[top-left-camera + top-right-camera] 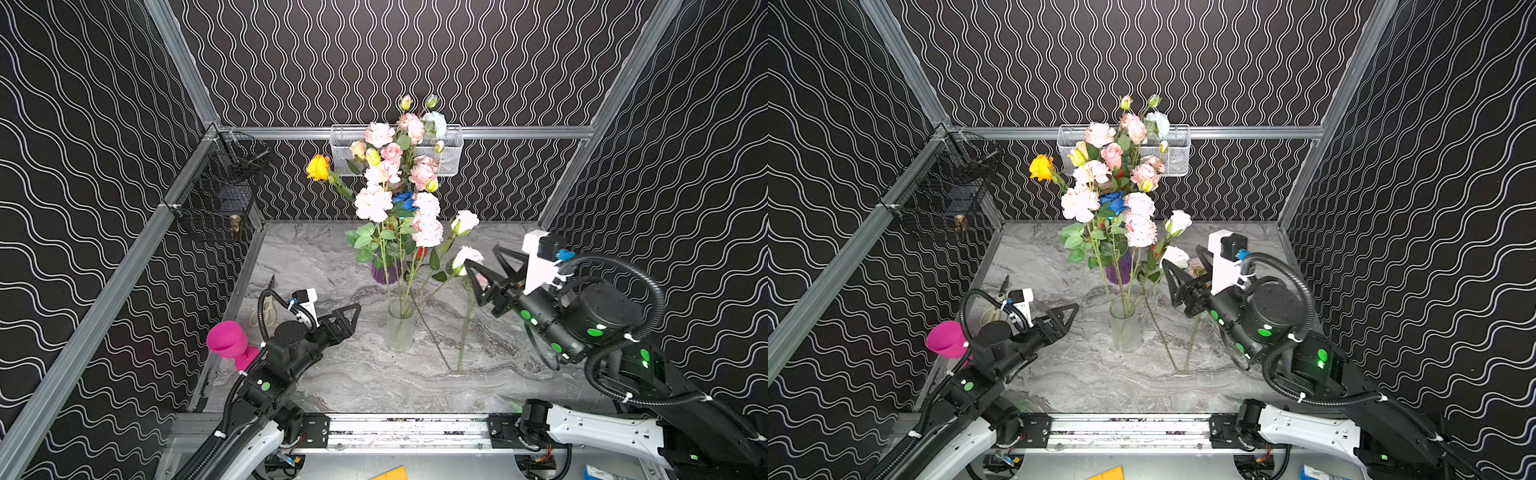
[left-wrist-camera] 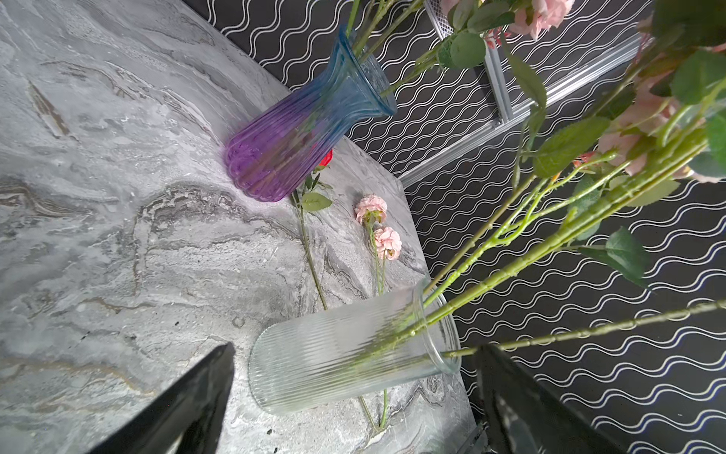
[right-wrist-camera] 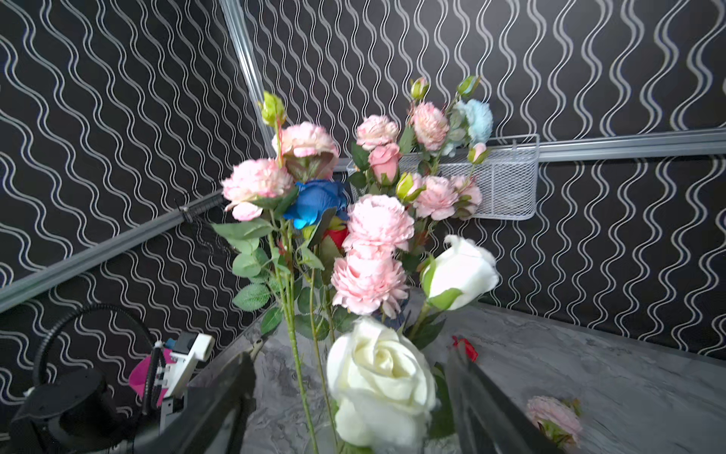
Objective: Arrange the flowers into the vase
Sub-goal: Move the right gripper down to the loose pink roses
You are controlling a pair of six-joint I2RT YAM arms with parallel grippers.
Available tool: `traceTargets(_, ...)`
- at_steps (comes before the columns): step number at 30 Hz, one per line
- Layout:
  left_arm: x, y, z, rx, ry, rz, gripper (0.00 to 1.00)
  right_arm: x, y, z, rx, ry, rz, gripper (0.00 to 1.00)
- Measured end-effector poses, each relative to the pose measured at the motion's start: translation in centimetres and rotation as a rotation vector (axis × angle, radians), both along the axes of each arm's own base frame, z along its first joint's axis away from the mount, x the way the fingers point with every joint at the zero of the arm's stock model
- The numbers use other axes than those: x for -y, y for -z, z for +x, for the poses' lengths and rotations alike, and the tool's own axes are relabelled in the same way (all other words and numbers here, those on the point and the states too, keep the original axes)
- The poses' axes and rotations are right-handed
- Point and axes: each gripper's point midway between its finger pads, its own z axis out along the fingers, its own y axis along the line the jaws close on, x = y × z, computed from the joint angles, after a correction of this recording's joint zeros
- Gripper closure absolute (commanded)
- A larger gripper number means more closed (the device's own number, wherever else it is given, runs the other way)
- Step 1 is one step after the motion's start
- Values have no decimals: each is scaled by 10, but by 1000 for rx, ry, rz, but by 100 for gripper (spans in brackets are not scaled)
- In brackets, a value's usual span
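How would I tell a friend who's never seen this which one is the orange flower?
Look at the white mesh basket on the back wall, with the tall bouquet in front of it. At the bouquet's upper left, one stem leans out sideways. Its head, the orange rose, is the only yellow-orange bloom, apart from the clustered pink ones.

Purple vase (image 1: 384,275): you see only its base under the leaves (image 1: 365,241).
Scissors (image 1: 270,318): half behind the left arm's cable (image 1: 261,311).
Black wire basket (image 1: 220,195): contents too dark.
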Motion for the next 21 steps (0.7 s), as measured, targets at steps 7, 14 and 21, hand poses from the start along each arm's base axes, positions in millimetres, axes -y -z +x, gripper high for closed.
traceTargets(7,4,-5,3,17,10,-13,1,30,-24,0,44,91,83,28)
traceTargets(14,4,-7,1,25,18,-19,1,41,-1,14,7,223,47,38)
traceTargets(21,-7,-27,-10,76,-1,-6,2,63,27,22,-62,336,54,56)
